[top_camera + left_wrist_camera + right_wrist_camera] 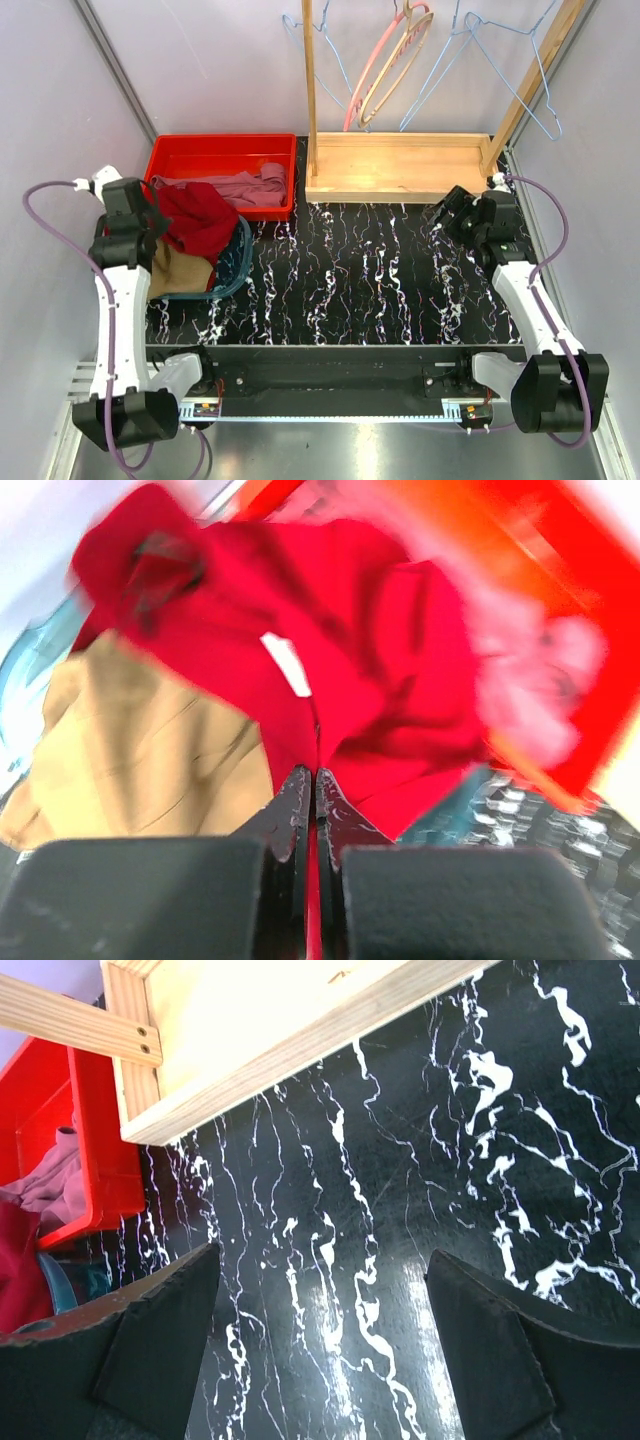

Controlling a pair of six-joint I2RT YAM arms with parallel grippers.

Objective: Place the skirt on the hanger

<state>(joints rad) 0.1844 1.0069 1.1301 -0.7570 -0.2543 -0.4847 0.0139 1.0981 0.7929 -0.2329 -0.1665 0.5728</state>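
1. Nearest, on the left, the left pincer [315,780] is pressed together, pinching a fold of the dark red garment [380,680] over the teal basket [235,265].
2. Another cloth [150,750], tan and soft, lies in that basket, just beside and partly under the red skirt. The skirt itself is gripped.
3. On the right, the right pincer [322,1260] hangs spread wide over the bare black marbled worktop [420,1160], holding nothing.
4. Farther back, a red tray [220,150] holds a mauve cloth [245,187].
5. Farthest, the light-blue wire hanger [433,75] hangs on the wooden rack [400,165], well apart from the skirt.
6. The step in hand looks like lifting the red skirt out of the basket to hang it. To do it well, lift it straight up, check that no tan cloth rises with it, then bring it to the hanger.
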